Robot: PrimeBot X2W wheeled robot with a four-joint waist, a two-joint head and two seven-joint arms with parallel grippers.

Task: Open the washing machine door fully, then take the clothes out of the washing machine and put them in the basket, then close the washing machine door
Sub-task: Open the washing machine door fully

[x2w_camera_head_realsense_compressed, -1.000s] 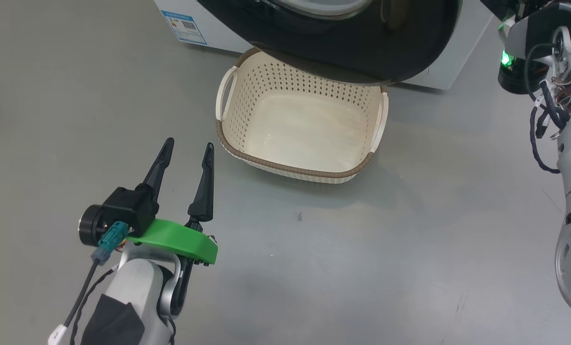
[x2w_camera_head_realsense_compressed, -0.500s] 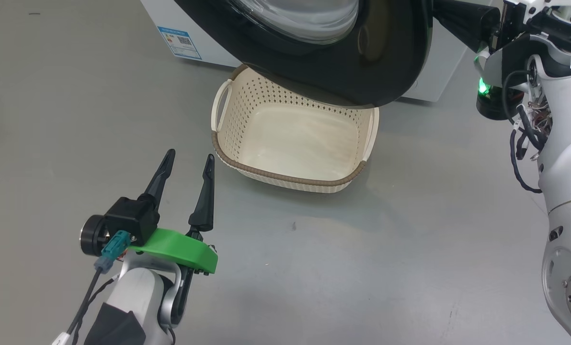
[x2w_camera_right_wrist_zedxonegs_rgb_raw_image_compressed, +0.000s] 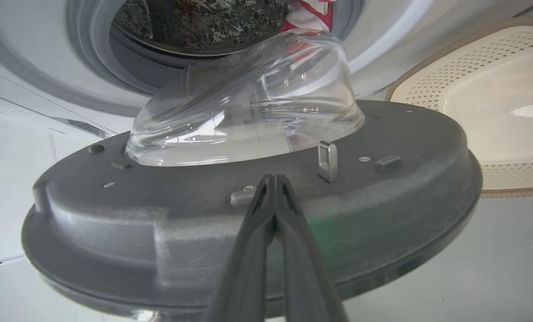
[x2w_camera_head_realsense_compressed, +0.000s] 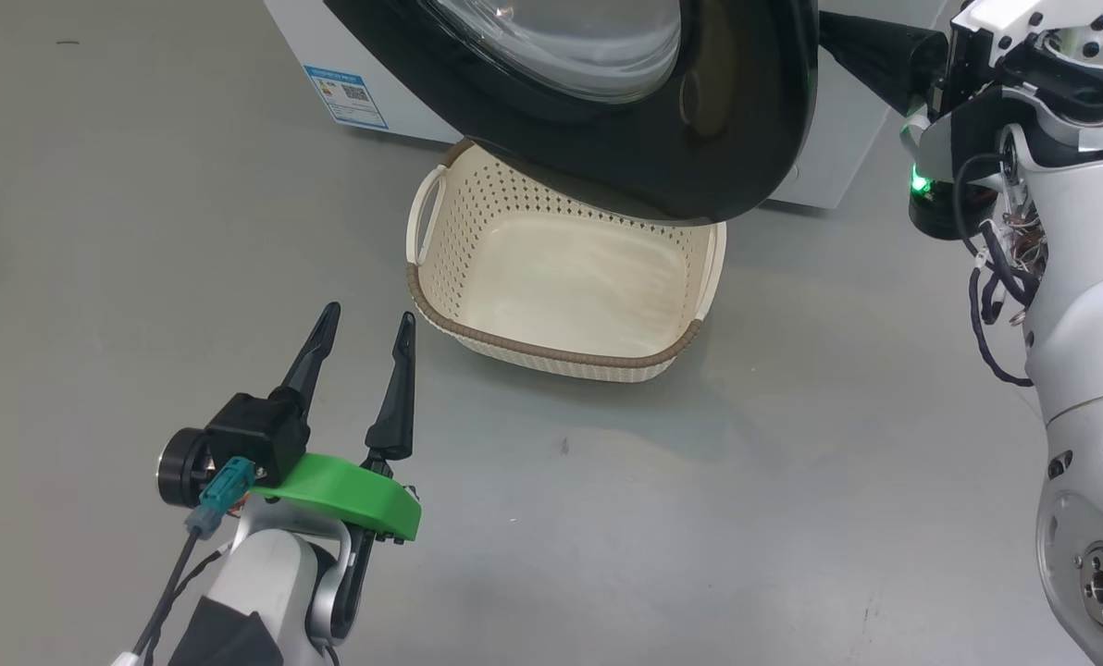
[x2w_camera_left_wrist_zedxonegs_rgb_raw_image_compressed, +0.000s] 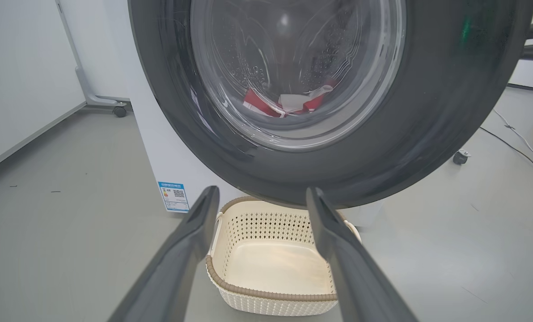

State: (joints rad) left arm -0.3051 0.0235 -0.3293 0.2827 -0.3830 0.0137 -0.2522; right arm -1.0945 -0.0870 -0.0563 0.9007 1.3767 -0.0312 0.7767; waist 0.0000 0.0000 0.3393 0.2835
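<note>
Grey floor (x2w_camera_head_realsense_compressed: 792, 444) holds the basket (x2w_camera_head_realsense_compressed: 551, 350), 1 o'clock of the left gripper (x2w_camera_head_realsense_compressed: 368, 313), jaws spread. Right gripper (x2w_camera_right_wrist_zedxonegs_rgb_raw_image_compressed: 273, 177), jaws pressed together, sits at the door (x2w_camera_head_realsense_compressed: 746, 111)'s inner rim; clothes (x2w_camera_left_wrist_zedxonegs_rgb_raw_image_compressed: 260, 100) lie inside the machine (x2w_camera_head_realsense_compressed: 329, 46).

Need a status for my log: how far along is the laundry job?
Done: the glossy black round washing machine door is unlatched, part open. In hand: the shut right gripper rests on its inner face, apparently widening it. Left: the red-and-white fabric clothes lie in the steel drum, the cream perforated plastic basket is empty, and the door needs opening wider.
</note>
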